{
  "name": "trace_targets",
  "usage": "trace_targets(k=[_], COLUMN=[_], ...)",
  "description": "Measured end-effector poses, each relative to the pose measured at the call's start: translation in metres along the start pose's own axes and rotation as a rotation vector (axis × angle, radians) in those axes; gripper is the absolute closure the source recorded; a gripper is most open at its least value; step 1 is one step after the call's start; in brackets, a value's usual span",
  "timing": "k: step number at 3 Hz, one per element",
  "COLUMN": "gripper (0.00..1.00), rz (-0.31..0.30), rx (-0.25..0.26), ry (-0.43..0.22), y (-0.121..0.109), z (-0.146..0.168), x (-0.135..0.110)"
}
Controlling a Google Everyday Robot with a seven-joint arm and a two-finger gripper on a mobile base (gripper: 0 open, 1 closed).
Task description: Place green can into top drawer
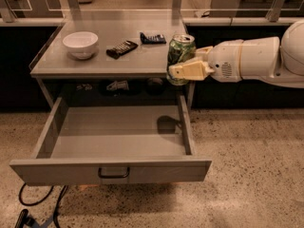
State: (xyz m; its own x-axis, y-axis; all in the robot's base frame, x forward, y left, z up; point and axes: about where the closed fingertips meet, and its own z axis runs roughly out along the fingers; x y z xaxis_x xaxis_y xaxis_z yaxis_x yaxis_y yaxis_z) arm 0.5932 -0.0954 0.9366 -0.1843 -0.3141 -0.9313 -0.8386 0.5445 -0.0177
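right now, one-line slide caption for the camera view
Gripper holds the green can over the right end of the open top drawer.

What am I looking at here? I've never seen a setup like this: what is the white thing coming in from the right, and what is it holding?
This is a single picture, looking down from the front at a grey table; where the camera is mounted is not on record. The white shape on the right is the robot's one arm. The cream-coloured tool at its end is shut on a green can. It holds the can upright in the air by the table's front right corner, above the right side of the pulled-out top drawer. On the tabletop sit a white bowl at the left, a dark flat packet near the middle, and a second dark packet behind it.
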Motion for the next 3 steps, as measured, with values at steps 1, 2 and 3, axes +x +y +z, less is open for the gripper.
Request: trace_targets(k=[1, 2, 3], gripper=[1.00, 1.00, 1.00], rz=[0.011, -0.013, -0.081], rx=[-0.011, -0.023, -0.041], ry=[0.012, 0.018, 0.008], y=[0.006, 0.034, 0.069], z=[0.019, 0.065, 0.109], x=[0.022, 0.074, 0.105])
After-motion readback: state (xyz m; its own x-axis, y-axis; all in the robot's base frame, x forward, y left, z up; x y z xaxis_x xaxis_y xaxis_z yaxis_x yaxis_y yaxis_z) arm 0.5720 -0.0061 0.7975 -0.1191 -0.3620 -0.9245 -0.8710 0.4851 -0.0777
